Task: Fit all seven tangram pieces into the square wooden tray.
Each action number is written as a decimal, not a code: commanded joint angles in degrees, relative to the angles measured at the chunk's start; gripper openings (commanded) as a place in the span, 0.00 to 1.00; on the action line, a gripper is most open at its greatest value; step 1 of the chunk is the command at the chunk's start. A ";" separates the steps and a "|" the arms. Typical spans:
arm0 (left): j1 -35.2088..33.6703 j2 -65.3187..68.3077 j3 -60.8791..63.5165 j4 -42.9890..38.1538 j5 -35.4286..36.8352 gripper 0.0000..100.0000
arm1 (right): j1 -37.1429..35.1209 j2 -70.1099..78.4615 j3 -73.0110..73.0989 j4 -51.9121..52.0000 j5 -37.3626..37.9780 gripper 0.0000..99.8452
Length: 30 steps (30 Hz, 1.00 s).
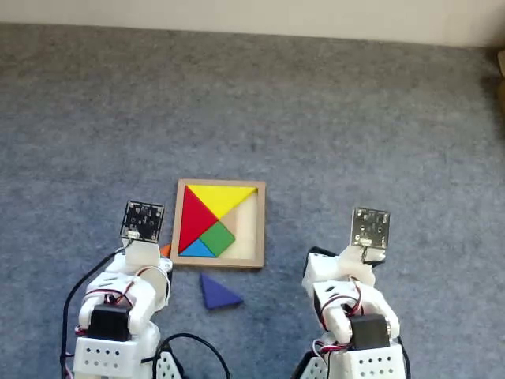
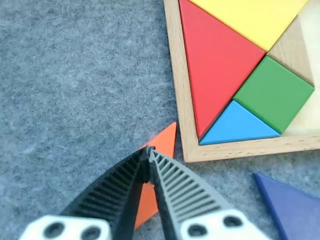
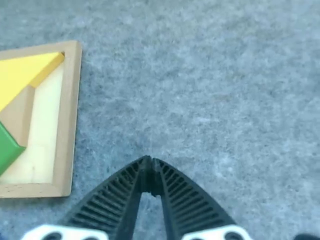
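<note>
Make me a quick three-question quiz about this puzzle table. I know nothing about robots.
1. How many coloured pieces can you see lying on the carpet, outside the wooden tray? A) none B) two C) five
2. True or false: the right hand is holding a puzzle piece.
3. Fill in: the piece poking out beneath the left hand is coloured ____.

Key
1. B: the dark blue triangle and the orange parallelogram.
2. False: its fingers are shut with nothing between them, above bare carpet.
3. Orange.
</note>
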 commanded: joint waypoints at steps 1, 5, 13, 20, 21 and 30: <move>-0.04 0.04 1.19 0.26 0.53 0.01 | 0.66 -0.40 6.73 1.45 0.53 0.01; 0.04 -0.13 1.19 0.26 0.62 0.01 | 0.66 -0.40 6.73 1.45 0.53 0.01; -4.79 -0.31 -2.86 -0.18 0.70 0.01 | 0.66 -0.40 6.73 1.45 0.53 0.01; -21.58 -0.31 -15.16 -0.26 0.44 0.01 | 0.66 -0.40 6.73 1.45 0.53 0.01; -22.99 -0.31 -15.78 -0.26 0.44 0.01 | 0.66 -0.40 6.73 1.45 0.53 0.01; -25.45 -0.04 -16.66 -5.54 -19.43 0.16 | 0.66 -0.31 6.73 1.45 0.53 0.01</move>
